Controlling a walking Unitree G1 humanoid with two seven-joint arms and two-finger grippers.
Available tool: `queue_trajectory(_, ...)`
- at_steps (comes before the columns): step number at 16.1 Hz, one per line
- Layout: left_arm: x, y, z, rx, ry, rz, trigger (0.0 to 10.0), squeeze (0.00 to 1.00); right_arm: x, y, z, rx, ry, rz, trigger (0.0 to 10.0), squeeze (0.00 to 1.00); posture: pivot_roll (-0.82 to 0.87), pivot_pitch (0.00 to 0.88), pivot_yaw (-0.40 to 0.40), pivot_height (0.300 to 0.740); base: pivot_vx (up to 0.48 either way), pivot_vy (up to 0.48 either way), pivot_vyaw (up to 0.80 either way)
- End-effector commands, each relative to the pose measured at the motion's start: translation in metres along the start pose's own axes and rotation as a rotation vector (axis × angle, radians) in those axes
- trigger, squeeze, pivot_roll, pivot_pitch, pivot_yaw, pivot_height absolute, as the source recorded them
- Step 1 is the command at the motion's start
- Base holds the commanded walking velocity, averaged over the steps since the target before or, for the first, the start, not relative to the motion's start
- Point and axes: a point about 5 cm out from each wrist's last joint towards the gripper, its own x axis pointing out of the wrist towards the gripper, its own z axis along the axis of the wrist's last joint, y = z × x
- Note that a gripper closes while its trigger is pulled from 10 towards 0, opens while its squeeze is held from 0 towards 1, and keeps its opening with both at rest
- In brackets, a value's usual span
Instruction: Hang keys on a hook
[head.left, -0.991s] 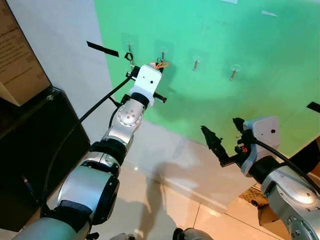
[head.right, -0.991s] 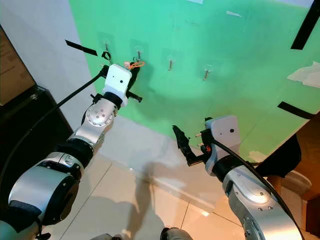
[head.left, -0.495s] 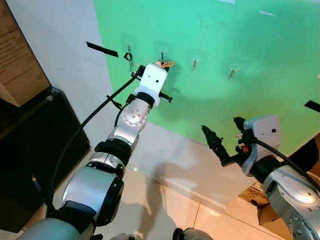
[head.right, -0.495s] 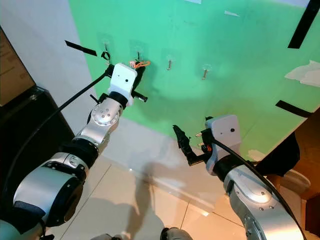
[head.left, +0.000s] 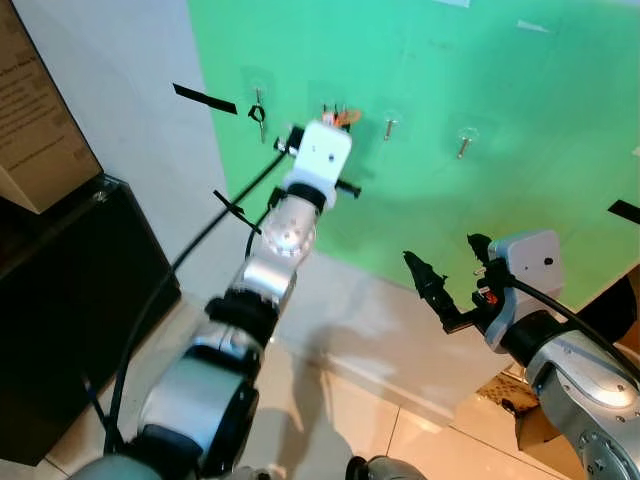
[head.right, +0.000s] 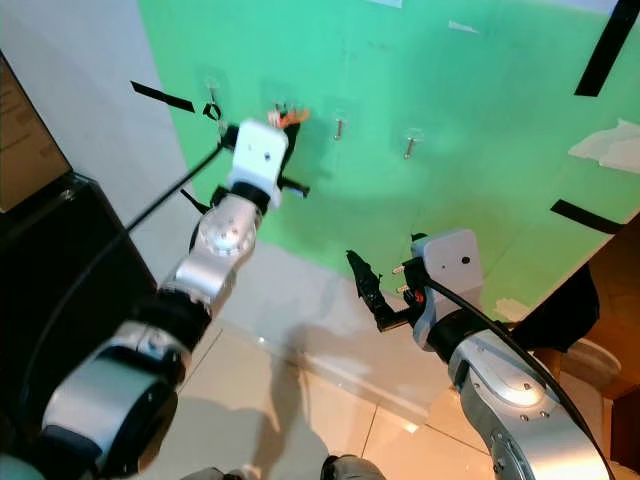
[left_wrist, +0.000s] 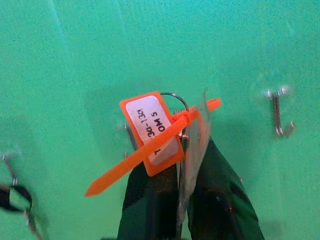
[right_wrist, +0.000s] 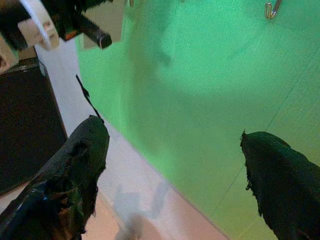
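Observation:
My left gripper (head.left: 338, 114) is raised against the green wall (head.left: 480, 80), shut on a set of keys (left_wrist: 192, 135) with an orange tag (left_wrist: 151, 133) and a wire ring (left_wrist: 178, 98). The tag (head.left: 347, 117) sits between the second hook and the third hook (head.left: 390, 127) of a row. In the left wrist view one clear-backed metal hook (left_wrist: 277, 113) is beside the keys, apart from them. The first hook (head.left: 258, 100) carries a small black item (head.left: 259, 114). My right gripper (head.left: 450, 266) hangs lower to the right, open and empty, with its fingers (right_wrist: 75, 170) spread wide.
A fourth hook (head.left: 465, 147) is further right on the wall. Black tape strips (head.left: 204, 98) mark the green panel's edges. A black cabinet (head.left: 70, 300) stands at the left with a cardboard box (head.left: 35, 110) on it. Tiled floor (head.left: 330, 400) lies below.
My left arm has swung right and slightly up along the wall, with the keys still near the second hook. It is blurred with motion. The right arm has not moved.

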Motion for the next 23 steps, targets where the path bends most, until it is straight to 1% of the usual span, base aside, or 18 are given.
queue_trajectory(1, -0.002, 0.005, 0.003, 0.04, 0.011, 0.056, 10.0, 0.0, -0.002, -0.002, 0.003, -0.005, -0.016, -0.005, 10.0, 0.0, -0.34, 0.048, -0.007, 0.74, 0.0, 0.0, 0.0)
queue_trajectory(2, -0.003, 0.008, 0.001, 0.052, 0.026, 0.074, 10.0, 0.0, -0.002, -0.002, 0.003, -0.004, -0.016, -0.005, 10.0, 0.0, -0.34, 0.047, -0.008, 0.74, 0.0, 0.0, 0.0)
queue_trajectory(3, -0.004, 0.012, 0.0, 0.082, 0.041, 0.097, 10.0, 0.0, -0.002, -0.002, 0.003, -0.004, -0.016, -0.004, 10.0, 0.0, -0.34, 0.046, -0.009, 0.74, 0.0, 0.0, 0.0)
queue_trajectory(5, -0.003, 0.025, 0.001, 0.167, 0.062, 0.14, 10.0, 0.0, -0.001, -0.001, 0.003, -0.003, -0.015, 0.0, 10.0, 0.0, -0.34, 0.044, -0.009, 0.74, 0.0, 0.0, 0.0)
queue_trajectory(6, -0.003, 0.03, 0.001, 0.191, 0.07, 0.162, 10.0, 0.0, -0.001, -0.001, 0.003, -0.003, -0.015, 0.001, 10.0, 0.0, -0.33, 0.042, -0.007, 0.74, 0.0, 0.0, 0.0)
queue_trajectory(7, -0.003, 0.032, 0.001, 0.187, 0.085, 0.154, 10.0, 0.0, -0.001, -0.001, 0.002, -0.002, -0.015, 0.001, 10.0, 0.0, -0.33, 0.039, -0.006, 0.74, 0.0, 0.0, 0.0)
queue_trajectory(9, -0.002, 0.03, -0.003, 0.171, 0.114, 0.092, 10.0, 0.0, 0.0, -0.001, 0.002, -0.002, -0.017, 0.002, 10.0, 0.0, -0.33, 0.035, -0.004, 0.74, 0.0, 0.0, 0.0)
queue_trajectory(11, 0.0, 0.028, -0.005, 0.202, 0.125, 0.04, 10.0, 0.0, 0.0, -0.001, 0.002, -0.001, -0.019, 0.001, 10.0, 0.0, -0.33, 0.034, 0.0, 0.74, 0.0, 0.0, 0.0)
queue_trajectory(12, 0.001, 0.028, -0.003, 0.221, 0.125, 0.03, 10.0, 0.0, 0.0, -0.001, 0.002, -0.001, -0.019, 0.0, 10.0, 0.0, -0.33, 0.033, 0.0, 0.74, 0.0, 0.0, 0.0)
queue_trajectory(15, 0.006, 0.027, -0.001, 0.242, 0.131, 0.001, 10.0, 0.0, -0.001, 0.0, 0.002, 0.001, -0.02, -0.002, 10.0, 0.0, -0.34, 0.032, 0.005, 0.74, 0.0, 0.0, 0.0)
queue_trajectory(17, 0.008, 0.027, -0.003, 0.267, 0.157, -0.021, 10.0, 0.0, -0.002, -0.001, 0.002, 0.001, -0.02, -0.002, 10.0, 0.0, -0.34, 0.034, 0.006, 0.74, 0.0, 0.0, 0.0)
queue_trajectory(19, 0.008, 0.023, -0.007, 0.304, 0.185, -0.063, 10.0, 0.0, -0.002, -0.001, 0.002, 0.001, -0.019, -0.003, 10.0, 0.0, -0.34, 0.037, 0.005, 0.74, 0.0, 0.0, 0.0)
queue_trajectory(23, 0.007, 0.022, -0.013, 0.361, 0.227, -0.105, 10.0, 0.0, -0.002, 0.0, 0.002, -0.003, -0.015, 0.007, 10.0, 0.0, -0.34, 0.042, 0.004, 0.74, 0.0, 0.0, 0.0)
